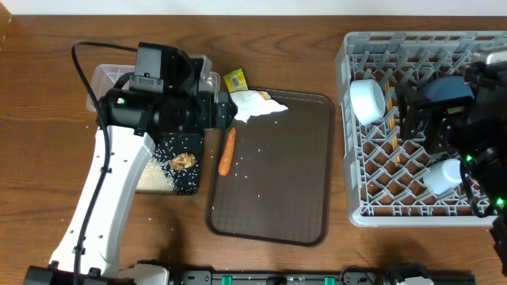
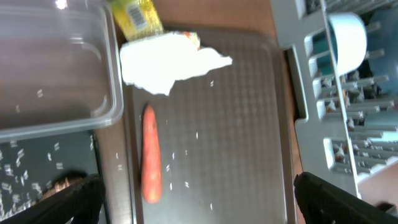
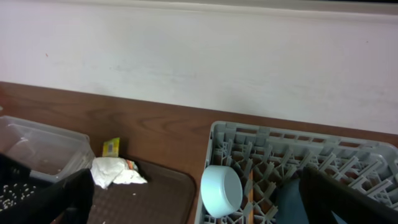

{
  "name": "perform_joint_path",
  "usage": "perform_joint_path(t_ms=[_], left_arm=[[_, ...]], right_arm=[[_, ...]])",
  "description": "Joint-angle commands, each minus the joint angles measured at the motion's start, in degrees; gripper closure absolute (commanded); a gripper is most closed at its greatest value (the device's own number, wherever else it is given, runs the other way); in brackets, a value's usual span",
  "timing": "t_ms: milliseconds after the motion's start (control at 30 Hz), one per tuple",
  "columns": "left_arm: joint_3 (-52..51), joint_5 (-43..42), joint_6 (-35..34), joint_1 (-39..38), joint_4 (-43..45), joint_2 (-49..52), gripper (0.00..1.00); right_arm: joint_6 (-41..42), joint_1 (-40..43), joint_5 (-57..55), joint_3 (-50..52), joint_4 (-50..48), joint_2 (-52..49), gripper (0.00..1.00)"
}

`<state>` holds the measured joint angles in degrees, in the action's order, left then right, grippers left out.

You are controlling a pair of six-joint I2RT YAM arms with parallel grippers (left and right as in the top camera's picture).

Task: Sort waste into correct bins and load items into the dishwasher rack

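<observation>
**Stock on your bench (image 1: 47,47), each entry placed against the brown tray (image 1: 277,198)**

- Carrot (image 1: 227,150): you have it lying along the brown tray's left edge.
- Tissue (image 1: 257,105): crumpled, on the brown tray's far left corner.
- Packet (image 1: 234,80): yellow-green, on the bench just past that same corner, right beside the tissue.
- Clear tub (image 1: 99,79): left of the brown tray at its far end, partly hidden under your left arm.
- Black tray (image 1: 190,170): just left of the brown tray, in front of the tub. It holds rice (image 1: 156,176) and brown scraps (image 1: 183,161).
- Rack (image 1: 356,210): grey, near the brown tray's right side.
- Bowl (image 1: 367,100): white, tipped on its side in the rack's half nearest the brown tray.
- Left gripper (image 2: 198,186): over the brown tray's left part, carrot below it. Its fingers are spread wide and it holds nothing.
- Right gripper (image 3: 196,183): over the rack, right of the brown tray. Its fingers are spread wide and it holds nothing.
</observation>
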<state>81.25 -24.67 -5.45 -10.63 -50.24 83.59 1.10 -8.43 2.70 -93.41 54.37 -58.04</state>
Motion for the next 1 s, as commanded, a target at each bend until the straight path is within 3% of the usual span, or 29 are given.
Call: perform_joint_path(t_ms=[0,200,533,633,967], left_arm=[[0.09,6.27,1.16,-2.54,2.73,0.5,0.02],[0.09,22.36,1.18,-9.73,8.02,4.13,0.02],[0.09,21.31,1.53,-12.5,22.62,19.58,0.02],[0.09,21.75,4.52,-12.83,25.62,23.76,0.02],[0.09,23.71,10.32,-13.73,29.88,34.45,0.02]], right_arm=[[0.57,0.37,-0.94,-0.2,0.07,0.57,0.01],[0.57,0.37,-0.96,-0.2,0.87,0.37,0.01],[0.57,0.37,-0.96,-0.2,6.8,0.37,0.01],[0.57,0.37,-0.96,-0.2,10.27,0.39,0.01],[0.57,0.37,-0.96,-0.2,22.88,0.39,0.01]])
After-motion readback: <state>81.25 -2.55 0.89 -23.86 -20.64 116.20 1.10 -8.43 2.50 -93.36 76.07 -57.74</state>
